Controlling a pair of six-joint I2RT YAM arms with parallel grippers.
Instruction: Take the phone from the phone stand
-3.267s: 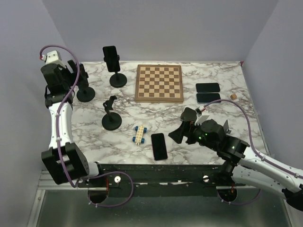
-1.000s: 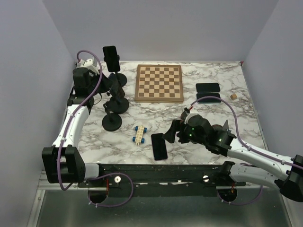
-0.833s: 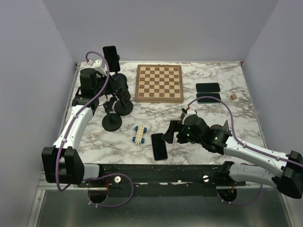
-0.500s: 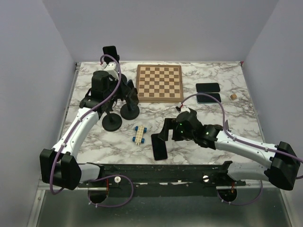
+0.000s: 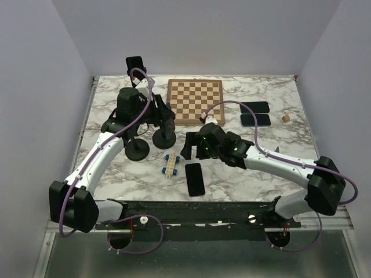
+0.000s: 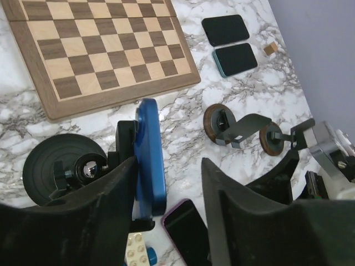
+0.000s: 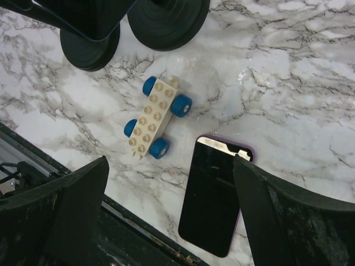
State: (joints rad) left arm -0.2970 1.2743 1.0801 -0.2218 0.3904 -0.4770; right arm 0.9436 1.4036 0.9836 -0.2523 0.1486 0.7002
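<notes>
A blue phone (image 6: 151,155) stands edge-on in the clamp of a black phone stand, whose round base (image 6: 55,172) (image 5: 164,137) rests in front of the chessboard. My left gripper (image 6: 169,163) reaches over the stand's top (image 5: 161,117). Its jaws stand apart: the phone lies along the inner side of the left finger, and marble shows between the phone and the right finger. My right gripper (image 5: 190,146) is wide open and empty, hovering just right of the stand. In the right wrist view (image 7: 170,163) it hangs over a purple-cased phone (image 7: 213,199).
A second stand holding a black phone (image 5: 135,66) is at the back left. An empty stand (image 5: 137,149) is left of the held one. A toy brick car (image 5: 170,164), the chessboard (image 5: 195,101), two flat phones (image 5: 255,113) and a small wooden block (image 5: 286,117) lie around.
The left gripper has travelled from the back left to the table's middle, and the stand with the blue phone has moved with it. The right gripper has swung left and back towards the stand.
</notes>
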